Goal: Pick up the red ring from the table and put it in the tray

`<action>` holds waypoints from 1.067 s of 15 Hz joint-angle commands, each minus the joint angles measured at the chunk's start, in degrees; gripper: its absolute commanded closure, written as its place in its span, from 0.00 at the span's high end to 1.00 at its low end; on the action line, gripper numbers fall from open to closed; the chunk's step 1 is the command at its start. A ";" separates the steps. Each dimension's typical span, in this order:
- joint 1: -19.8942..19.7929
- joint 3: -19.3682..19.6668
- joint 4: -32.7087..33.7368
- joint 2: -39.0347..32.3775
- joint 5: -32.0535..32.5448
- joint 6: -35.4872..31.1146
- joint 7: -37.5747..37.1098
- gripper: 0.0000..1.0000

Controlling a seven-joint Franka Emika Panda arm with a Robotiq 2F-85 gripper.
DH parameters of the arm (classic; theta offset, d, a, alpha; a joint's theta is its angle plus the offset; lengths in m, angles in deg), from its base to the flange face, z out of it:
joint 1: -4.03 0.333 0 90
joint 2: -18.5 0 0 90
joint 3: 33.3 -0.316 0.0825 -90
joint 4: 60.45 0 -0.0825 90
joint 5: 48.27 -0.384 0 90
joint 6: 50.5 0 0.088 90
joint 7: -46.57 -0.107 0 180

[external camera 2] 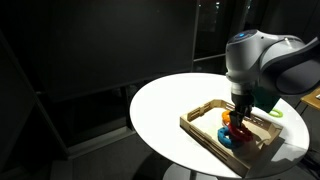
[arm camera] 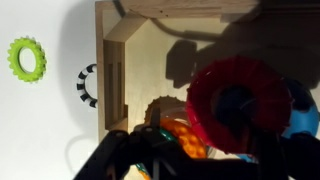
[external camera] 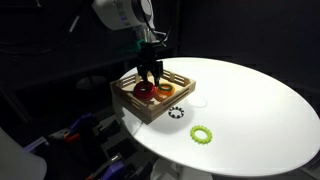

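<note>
While the black two-fingered gripper (external camera: 150, 82) hangs low inside the shallow square light-wood tray (external camera: 128, 100) at the left of the round white table (external camera: 250, 100), the glossy red doughnut-shaped ring (external camera: 145, 89) is in the tray between its fingers; they are opening, not clenching it.

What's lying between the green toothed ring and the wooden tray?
A small black-and-white ring, on the table between the green ring and the tray's wall; clearest in the wrist view.

I see a glossy red ring (arm camera: 238, 105), an orange ring (arm camera: 185, 138), a light-wood tray (arm camera: 115, 60), a white table (arm camera: 50, 130) and a bright green toothed ring (arm camera: 26, 58).
</note>
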State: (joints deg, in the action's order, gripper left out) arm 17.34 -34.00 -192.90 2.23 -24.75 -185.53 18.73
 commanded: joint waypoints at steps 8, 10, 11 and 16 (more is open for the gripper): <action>-2.95 1.05 0.44 2.55 -1.91 1.03 2.17 1.00; -4.06 1.39 0.44 3.65 -2.57 0.66 2.55 1.00; -4.72 1.44 0.33 4.32 -3.28 0.32 2.94 1.00; -8.03 0.37 -0.01 7.21 -12.35 -0.77 9.85 1.00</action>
State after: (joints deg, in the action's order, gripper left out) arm 11.29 -32.70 -192.23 6.83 -31.57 -185.94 23.28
